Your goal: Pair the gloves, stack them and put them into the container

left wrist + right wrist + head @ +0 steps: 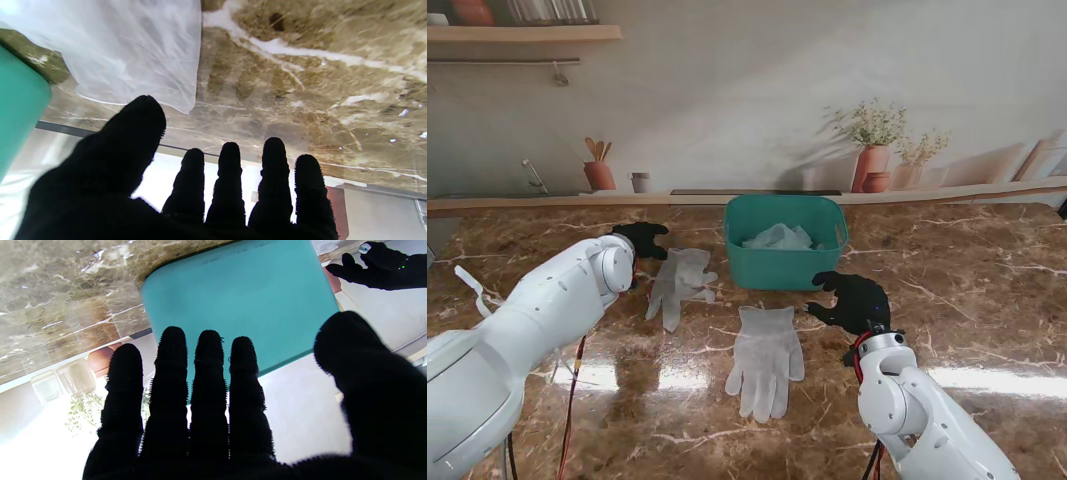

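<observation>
Gloves lie unpaired on counter; left robot hand and right robot hand spread, empty. Next: grasp one.

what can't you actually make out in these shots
- Contents of the teal container: the stand view shows white crumpled material inside, but not how many gloves; its front wall hides the bottom.
- Glove by the left hand: in the stand view it is crumpled, so one or two layers cannot be told; the left wrist view cuts it off at the edge.
- Container interior: the right wrist view shows only the outer wall, behind the right hand.
</observation>
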Robot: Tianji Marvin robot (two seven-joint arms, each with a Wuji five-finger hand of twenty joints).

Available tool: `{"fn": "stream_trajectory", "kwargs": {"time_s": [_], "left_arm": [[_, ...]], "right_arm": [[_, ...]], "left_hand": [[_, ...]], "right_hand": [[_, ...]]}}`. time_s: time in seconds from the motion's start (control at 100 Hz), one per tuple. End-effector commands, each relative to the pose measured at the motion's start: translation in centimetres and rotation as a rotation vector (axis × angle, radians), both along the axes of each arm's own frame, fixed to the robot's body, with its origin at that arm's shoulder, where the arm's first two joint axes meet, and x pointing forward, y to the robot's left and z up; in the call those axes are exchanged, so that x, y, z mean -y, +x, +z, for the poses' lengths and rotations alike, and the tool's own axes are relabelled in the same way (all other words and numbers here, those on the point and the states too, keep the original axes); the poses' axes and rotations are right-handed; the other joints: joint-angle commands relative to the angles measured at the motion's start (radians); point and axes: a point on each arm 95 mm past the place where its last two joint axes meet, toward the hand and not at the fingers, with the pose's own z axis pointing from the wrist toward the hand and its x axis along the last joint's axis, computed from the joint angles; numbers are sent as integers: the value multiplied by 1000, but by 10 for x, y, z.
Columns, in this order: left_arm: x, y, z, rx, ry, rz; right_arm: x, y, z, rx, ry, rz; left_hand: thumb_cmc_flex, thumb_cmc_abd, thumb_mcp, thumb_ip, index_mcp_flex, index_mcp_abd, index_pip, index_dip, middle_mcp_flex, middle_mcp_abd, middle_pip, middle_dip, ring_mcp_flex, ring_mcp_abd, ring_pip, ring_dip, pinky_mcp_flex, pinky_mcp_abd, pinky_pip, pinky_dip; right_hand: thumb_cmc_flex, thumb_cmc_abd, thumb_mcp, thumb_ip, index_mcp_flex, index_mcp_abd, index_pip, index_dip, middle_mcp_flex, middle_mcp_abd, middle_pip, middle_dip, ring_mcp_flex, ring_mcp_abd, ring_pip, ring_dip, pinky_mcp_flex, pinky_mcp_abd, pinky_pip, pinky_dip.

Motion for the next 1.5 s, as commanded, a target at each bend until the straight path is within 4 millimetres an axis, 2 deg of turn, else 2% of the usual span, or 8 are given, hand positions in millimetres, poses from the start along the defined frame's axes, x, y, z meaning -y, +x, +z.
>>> {"fn": "stream_trajectory", "kwargs": {"time_s": [0.0, 0.43, 0.62, 0.7, 0.8, 1.03, 1.21, 1.49], "left_arm": [[15, 6, 4, -4, -16, -16], [27, 4, -8, -71, 6, -35], [26, 1, -13, -86, 40, -47], [25, 0, -15, -93, 51, -42], [23, -2, -18, -71, 50, -41], [18, -4, -19, -4, -13, -62], [18, -6, -20, 39, -105, -63], [25, -20, -12, 117, -227, -90]], "right_arm": [[-2, -2, -6, -30, 5, 9], [-1, -3, -7, -40, 20, 15], [0, -4, -6, -43, 22, 19], [0, -3, -6, -47, 24, 22], [-1, -4, -6, -48, 28, 26], [-2, -5, -5, -52, 27, 35], [-4, -7, -4, -47, 25, 40], [-12, -9, -2, -52, 30, 62]], "left_hand": [[-24, -20, -36, 9, -41, -45, 13, 12, -43, -22, 8, 25, -54, -17, 9, 18, -22, -23, -47, 21], [2, -39, -37, 11, -19, -145, 113, 62, -85, -32, -20, 25, -94, -23, -30, 4, -27, -35, -199, 134], [39, -67, 83, 3, 52, -169, 579, 477, -79, -35, -9, 18, -95, -29, -27, -12, -22, -38, -190, 175], [136, -97, 15, -65, 70, -189, 722, 645, -71, -37, -26, -17, -87, -33, -28, -28, -21, -39, -175, 174], [225, -98, -61, -55, 167, -221, 862, 759, 12, -57, -55, -88, -39, -37, -21, -48, -13, -33, -112, 175], [228, -118, 120, -63, 291, -275, 974, 1011, 502, -41, -85, -348, 312, -71, -52, -200, 25, -23, 134, 102], [250, -171, 170, -77, 323, -262, 989, 1043, 939, -46, -232, -152, 579, -28, 39, -195, 123, 23, 248, 55], [241, -216, 228, -85, 353, -253, 993, 1050, 972, -93, -240, 50, 718, -4, 100, -169, 196, 33, 308, 51]], "right_hand": [[-29, 3, 1, 35, 7, -13, 10, -6, 11, -21, -13, -11, 16, -17, -7, -2, 6, 3, 3, -19], [-26, 4, 13, 36, 16, -16, 15, -8, 27, -21, -6, -2, 20, -17, -4, 1, 8, 4, 9, -16], [-24, 6, 24, 36, 17, -16, 17, -9, 29, -22, -7, 0, 21, -18, -5, 1, 9, 5, 11, -16], [-24, 7, 28, 36, 17, -18, 16, -10, 29, -22, -9, -1, 22, -16, -7, 0, 10, 5, 11, -16], [-26, 10, 32, 35, 18, -20, 17, -10, 32, -21, -10, 0, 24, -17, -7, 0, 12, 5, 12, -16], [-28, 13, 35, 35, 19, -22, 17, -12, 36, -23, -10, 0, 26, -16, -8, 0, 14, 6, 14, -16], [-29, 17, 34, 35, 22, -25, 18, -13, 40, -22, -10, 1, 29, -16, -7, 1, 15, 5, 15, -17], [-26, 12, 36, 35, 38, -22, 26, -12, 62, -19, -3, 5, 60, -16, 12, 9, 42, 0, 39, -10]]}}
